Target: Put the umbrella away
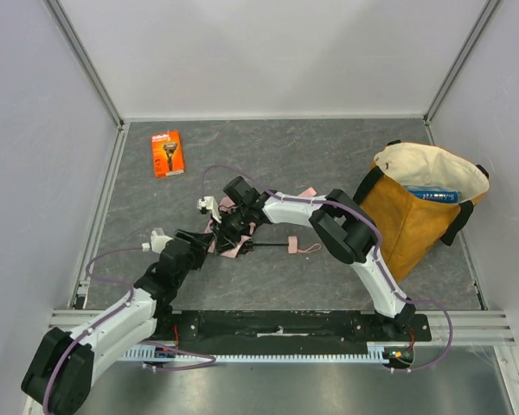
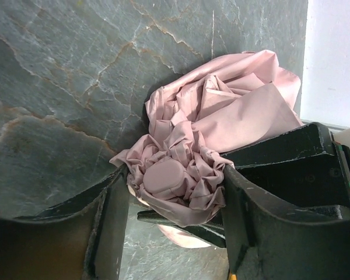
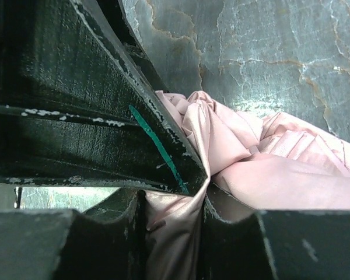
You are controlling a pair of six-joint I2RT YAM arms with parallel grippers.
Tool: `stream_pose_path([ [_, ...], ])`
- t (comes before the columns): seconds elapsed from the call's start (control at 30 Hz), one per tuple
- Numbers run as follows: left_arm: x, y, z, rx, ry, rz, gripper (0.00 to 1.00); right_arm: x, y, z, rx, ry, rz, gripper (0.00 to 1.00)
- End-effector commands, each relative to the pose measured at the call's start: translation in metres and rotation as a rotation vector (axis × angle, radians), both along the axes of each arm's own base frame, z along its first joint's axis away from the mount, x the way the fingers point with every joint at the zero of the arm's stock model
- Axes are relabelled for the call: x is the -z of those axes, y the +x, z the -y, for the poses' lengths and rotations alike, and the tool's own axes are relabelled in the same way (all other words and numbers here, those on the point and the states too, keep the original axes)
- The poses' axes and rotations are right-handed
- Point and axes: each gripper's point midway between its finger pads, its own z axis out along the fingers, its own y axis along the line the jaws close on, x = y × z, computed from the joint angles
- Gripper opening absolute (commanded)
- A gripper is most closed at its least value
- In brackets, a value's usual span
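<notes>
the pale pink fabric compact umbrella (image 1: 242, 235) is found lying half collapsed near the middle of the grey veined stone-patterned table (image 1: 329, 156). its long axis runs left to right: the crumpled canopy is at the left end, and the thin black shaft (image 1: 268, 248) leads right to the small pink handle (image 1: 292, 248), toward the mustard-yellow canvas tote bag (image 1: 406, 220), well apart. both hands are at the canopy end. a fold of soft, creased cloth is pinched by the right hand (image 1: 235, 216). the left hand (image 1: 195, 245) is set wide around the bunched tip, cloth touching both matte black fingers; whether it is clamped cannot be told. the right arm is judged nearer the bag.
</notes>
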Motion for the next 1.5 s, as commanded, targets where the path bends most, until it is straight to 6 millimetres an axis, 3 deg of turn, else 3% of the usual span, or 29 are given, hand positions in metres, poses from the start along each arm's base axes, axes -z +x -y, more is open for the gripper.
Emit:
stream_pose_path([
  [0.0, 0.029, -0.006, -0.011, -0.002, 0.086, -0.031, 0.56, 0.126, -0.094, 0.121, -0.022, -0.559, -0.317, 0.00],
  [0.03, 0.022, 0.000, -0.006, 0.009, 0.080, -0.024, 0.53, 0.125, -0.094, 0.121, -0.021, -0.560, -0.312, 0.00],
  [0.1, 0.026, 0.000, -0.002, 0.032, 0.085, -0.043, 0.39, 0.124, -0.093, 0.124, -0.017, -0.567, -0.298, 0.00],
  [0.27, 0.026, 0.008, 0.007, 0.070, 0.100, -0.050, 0.16, 0.126, -0.094, 0.128, -0.019, -0.575, -0.293, 0.00],
  [0.33, 0.023, 0.011, 0.011, 0.090, 0.108, -0.038, 0.12, 0.127, -0.095, 0.128, -0.019, -0.572, -0.299, 0.00],
  [0.37, 0.020, 0.012, 0.012, 0.103, 0.120, -0.028, 0.14, 0.126, -0.095, 0.127, -0.019, -0.564, -0.305, 0.00],
  [0.4, 0.015, 0.013, 0.013, 0.112, 0.126, -0.019, 0.22, 0.124, -0.094, 0.127, -0.011, -0.552, -0.316, 0.00],
  [0.5, 0.011, 0.008, 0.008, 0.099, 0.133, -0.033, 0.68, 0.116, -0.086, 0.125, 0.020, -0.507, -0.332, 0.00],
  [0.57, 0.006, 0.007, 0.010, 0.117, 0.123, -0.016, 0.89, 0.109, -0.078, 0.124, 0.047, -0.483, -0.332, 0.00],
  [0.8, 0.017, 0.002, 0.017, 0.072, 0.004, -0.095, 0.93, 0.095, -0.065, 0.117, 0.087, -0.411, -0.332, 0.00],
  [0.97, 0.011, 0.016, 0.042, 0.137, -0.049, -0.122, 0.94, 0.092, -0.062, 0.112, 0.102, -0.388, -0.322, 0.00],
  [1.03, 0.017, 0.013, 0.048, 0.155, -0.058, -0.156, 0.93, 0.091, -0.056, 0.110, 0.121, -0.385, -0.302, 0.00],
  [1.17, 0.035, -0.007, 0.038, 0.108, -0.059, -0.243, 0.91, 0.090, -0.040, 0.107, 0.175, -0.392, -0.249, 0.00],
  [1.3, 0.041, -0.021, 0.021, 0.061, -0.003, -0.324, 0.92, 0.095, -0.031, 0.110, 0.210, -0.402, -0.224, 0.00],
  [1.47, 0.044, -0.034, 0.019, 0.055, -0.019, -0.374, 0.93, 0.096, -0.025, 0.111, 0.238, -0.401, -0.214, 0.00],
])
